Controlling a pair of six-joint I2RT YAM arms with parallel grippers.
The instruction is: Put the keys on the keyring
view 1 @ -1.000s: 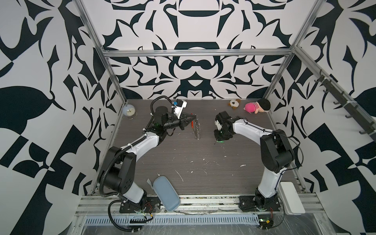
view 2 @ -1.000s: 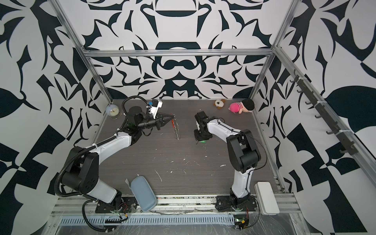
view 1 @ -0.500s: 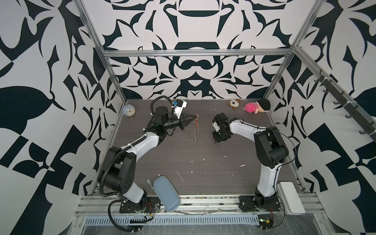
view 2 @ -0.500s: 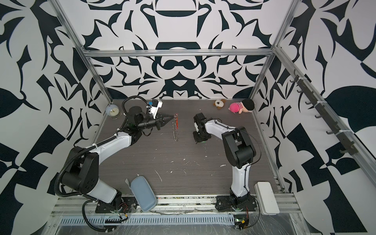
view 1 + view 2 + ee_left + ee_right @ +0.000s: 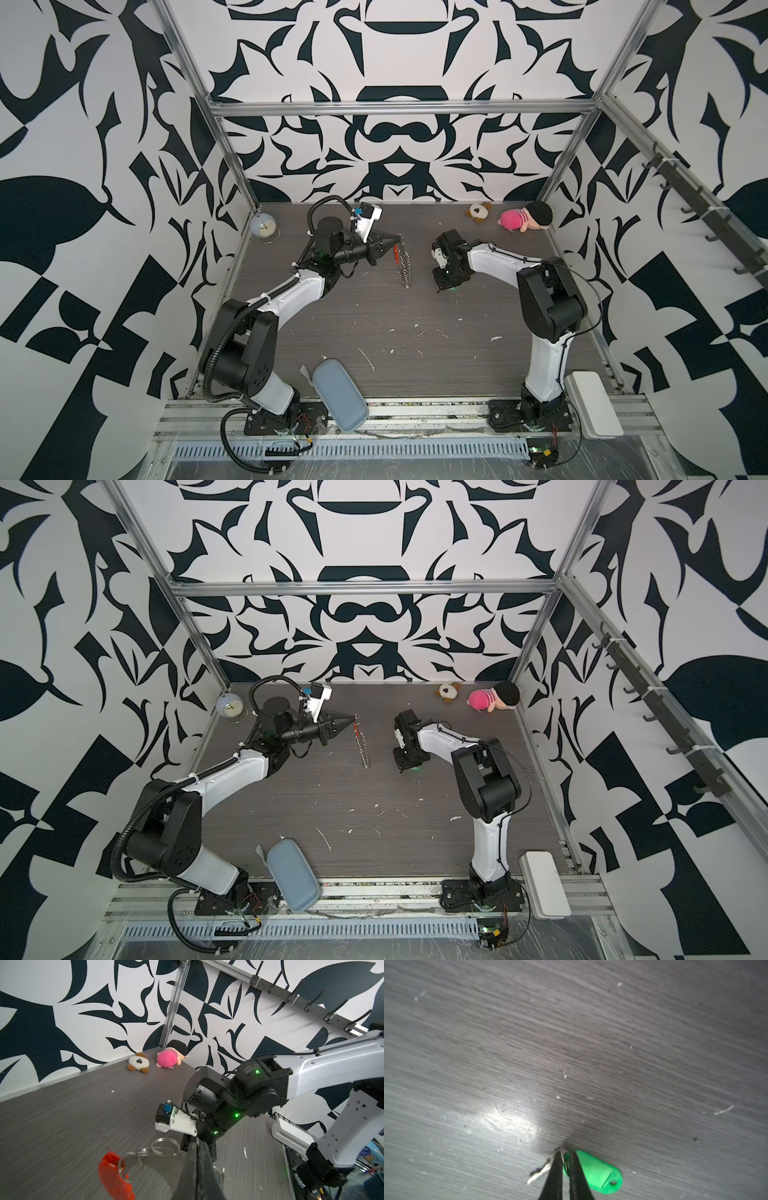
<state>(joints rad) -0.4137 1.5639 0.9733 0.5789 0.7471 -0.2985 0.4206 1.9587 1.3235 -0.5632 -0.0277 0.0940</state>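
Observation:
The keyring (image 5: 405,266) hangs from my left gripper (image 5: 397,240), which is shut on its flat metal loop above the table; both top views show it (image 5: 362,744). In the left wrist view the red bar (image 5: 112,1176) and small silver rings (image 5: 164,1147) lie beside the shut fingertips (image 5: 204,1154). My right gripper (image 5: 446,286) points straight down at the table. Its jaws (image 5: 565,1152) are shut on the keys where the silver key (image 5: 539,1172) meets the green tag (image 5: 596,1172), which lies on the wood. A bit of green (image 5: 417,768) shows under that gripper.
A pale blue alarm clock (image 5: 264,227) stands at the back left. Two plush toys (image 5: 480,212) (image 5: 525,218) lie at the back right. A grey-blue case (image 5: 338,395) overhangs the front edge and a white box (image 5: 592,405) sits front right. Patterned walls enclose the table.
My right gripper has closed its jaws on the keys on the table and its wrist has shifted slightly. The left arm has held still with the keyring, which has swung a little.

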